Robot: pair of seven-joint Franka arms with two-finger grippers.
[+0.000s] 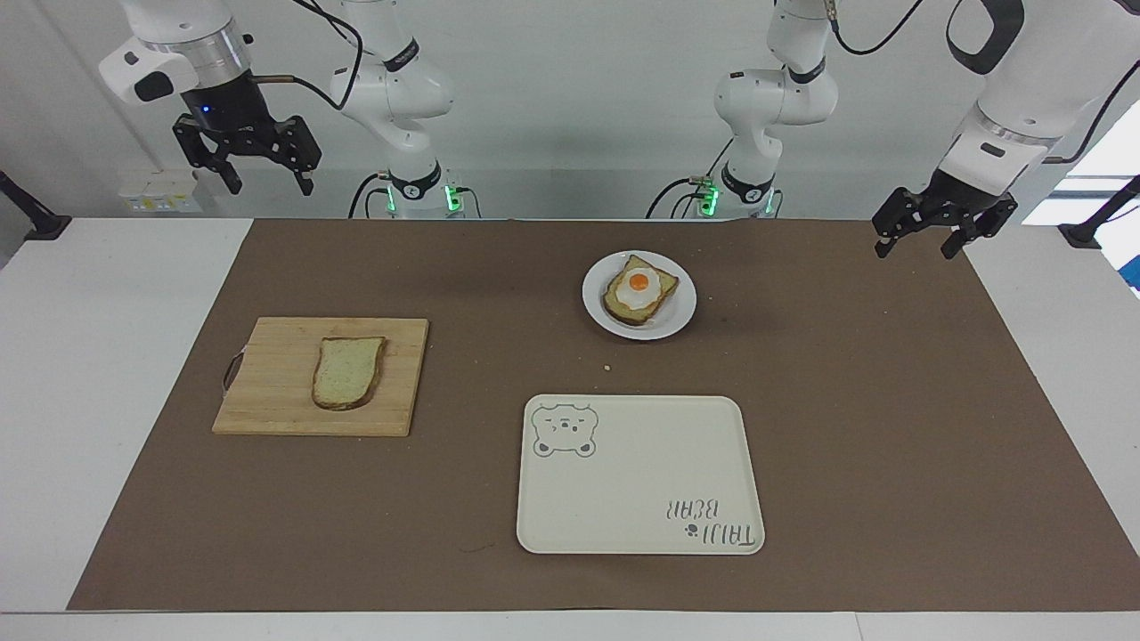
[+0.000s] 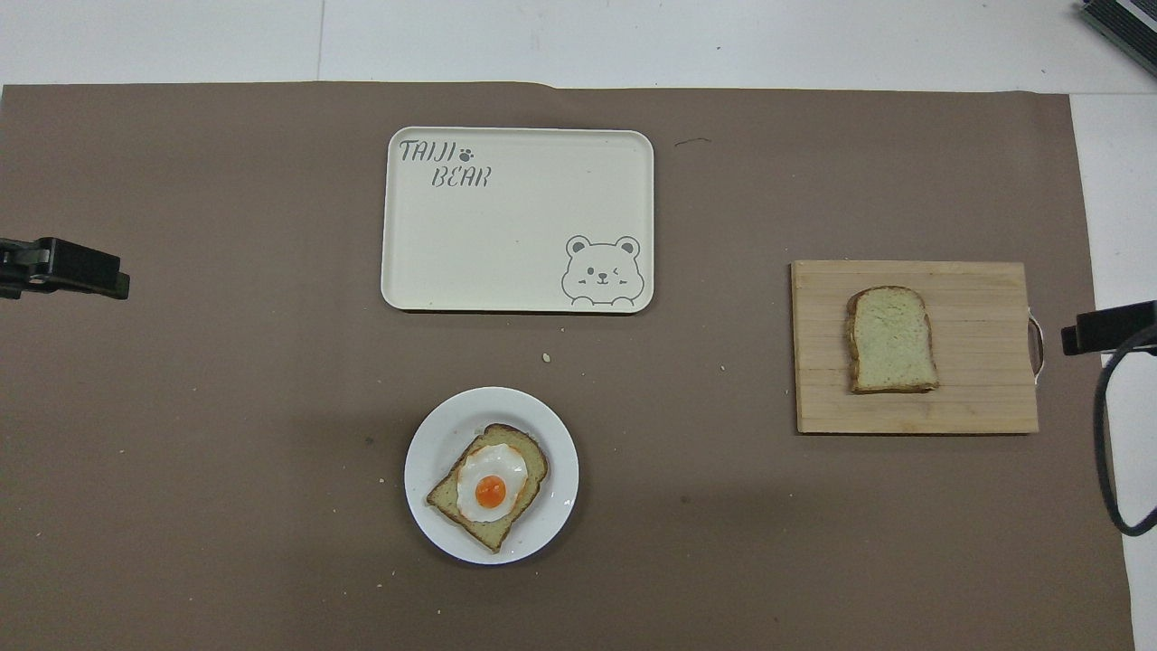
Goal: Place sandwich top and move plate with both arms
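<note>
The sandwich top (image 1: 347,371), a plain pale bread slice with a brown crust, lies flat on a wooden cutting board (image 1: 267,392) toward the right arm's end; it also shows in the overhead view (image 2: 890,341). The small white plate (image 1: 681,312) holds a toast slice with a fried egg (image 1: 639,287) and also shows from overhead (image 2: 434,443). My right gripper (image 1: 270,182) hangs open and empty, high over the mat's edge at its own end. My left gripper (image 1: 917,245) hangs open and empty over the mat's side edge at its end.
A cream rectangular tray with a bear drawing (image 1: 637,481) lies farther from the robots than the plate, with nothing on it. A brown mat (image 1: 891,445) covers the table. A few crumbs lie between plate and tray. Only the grippers' tips (image 2: 63,268) (image 2: 1107,327) show from overhead.
</note>
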